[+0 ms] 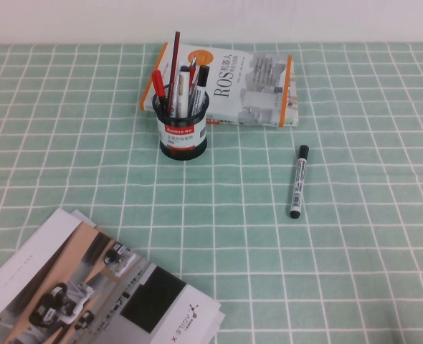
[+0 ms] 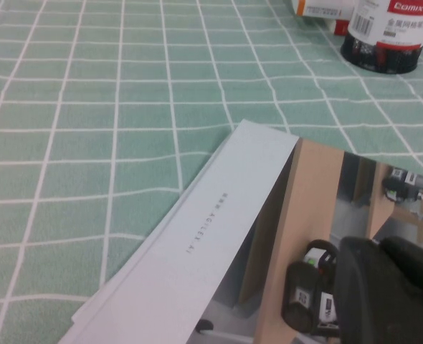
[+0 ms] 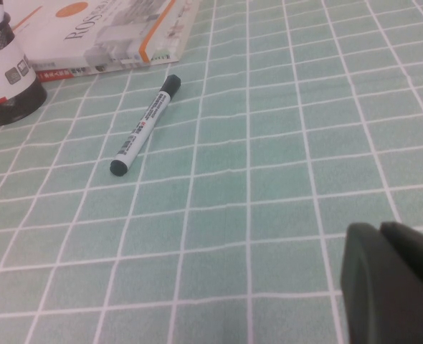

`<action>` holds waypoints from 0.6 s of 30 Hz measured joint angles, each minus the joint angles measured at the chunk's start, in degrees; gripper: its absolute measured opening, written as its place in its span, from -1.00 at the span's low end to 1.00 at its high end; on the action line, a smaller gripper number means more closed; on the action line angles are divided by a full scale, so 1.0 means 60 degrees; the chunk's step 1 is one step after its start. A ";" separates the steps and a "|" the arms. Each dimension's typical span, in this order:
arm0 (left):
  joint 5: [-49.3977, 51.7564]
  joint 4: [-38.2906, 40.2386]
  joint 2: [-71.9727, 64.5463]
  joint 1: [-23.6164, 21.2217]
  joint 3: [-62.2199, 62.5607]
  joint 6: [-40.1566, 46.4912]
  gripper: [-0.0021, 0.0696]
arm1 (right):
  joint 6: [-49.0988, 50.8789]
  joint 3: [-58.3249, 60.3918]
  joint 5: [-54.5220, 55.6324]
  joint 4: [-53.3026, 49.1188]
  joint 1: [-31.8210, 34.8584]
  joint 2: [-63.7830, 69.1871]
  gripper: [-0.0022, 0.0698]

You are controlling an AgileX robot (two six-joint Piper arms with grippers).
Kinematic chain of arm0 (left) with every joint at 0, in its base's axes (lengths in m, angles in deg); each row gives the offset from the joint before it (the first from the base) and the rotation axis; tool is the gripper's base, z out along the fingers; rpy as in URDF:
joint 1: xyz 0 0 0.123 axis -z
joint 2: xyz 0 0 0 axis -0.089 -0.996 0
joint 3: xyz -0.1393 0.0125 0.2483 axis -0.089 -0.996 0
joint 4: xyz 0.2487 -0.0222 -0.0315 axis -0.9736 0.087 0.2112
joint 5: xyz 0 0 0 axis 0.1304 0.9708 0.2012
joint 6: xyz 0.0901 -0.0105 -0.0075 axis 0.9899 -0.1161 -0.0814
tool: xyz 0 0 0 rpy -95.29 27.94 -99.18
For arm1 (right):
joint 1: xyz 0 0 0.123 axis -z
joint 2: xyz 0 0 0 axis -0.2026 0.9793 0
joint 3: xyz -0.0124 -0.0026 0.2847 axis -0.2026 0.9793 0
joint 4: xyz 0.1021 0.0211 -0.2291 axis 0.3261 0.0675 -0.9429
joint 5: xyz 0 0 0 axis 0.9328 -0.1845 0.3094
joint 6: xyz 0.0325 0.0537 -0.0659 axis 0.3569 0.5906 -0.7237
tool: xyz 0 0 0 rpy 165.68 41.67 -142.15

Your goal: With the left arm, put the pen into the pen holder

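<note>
- One red pen (image 1: pixel 157 84) stands upright in the pen holder (image 1: pixel 184 125), among other pens, in front of a book (image 1: pixel 247 86).
- A white marker (image 1: pixel 298 181) lies on the checked cloth (image 1: pixel 355 251), well apart to the holder's right.
- Left gripper (image 2: pixel 394 294) hangs over a brochure (image 1: pixel 89 294); its fingers are closed on nothing.
- Right gripper (image 3: pixel 394 283) hangs over bare cloth, likewise closed.

High view looks down from above; both wrist views skim low, sharing the pen holder (image 1: pixel 182 130).
</note>
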State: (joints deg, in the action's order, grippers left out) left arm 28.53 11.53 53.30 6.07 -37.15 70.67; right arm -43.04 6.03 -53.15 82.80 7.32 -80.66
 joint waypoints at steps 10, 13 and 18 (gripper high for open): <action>0.0098 -0.0082 0.0000 0.0000 0.0032 -0.0025 -0.95 | 0.0000 0.0000 0.0000 0.0000 0.0000 0.0000 -1.00; 0.0113 -0.0082 0.0000 0.0000 0.0032 -0.0025 -0.95 | 0.0000 0.0000 0.0000 0.0000 0.0000 0.0000 -1.00; 0.0113 -0.0082 0.0000 0.0000 0.0032 -0.0025 -0.95 | 0.0000 0.0000 0.0000 0.0000 0.0000 0.0000 -1.00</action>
State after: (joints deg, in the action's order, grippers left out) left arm 29.21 11.04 53.30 6.07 -36.95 70.52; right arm -43.04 6.03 -53.15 82.80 7.32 -80.66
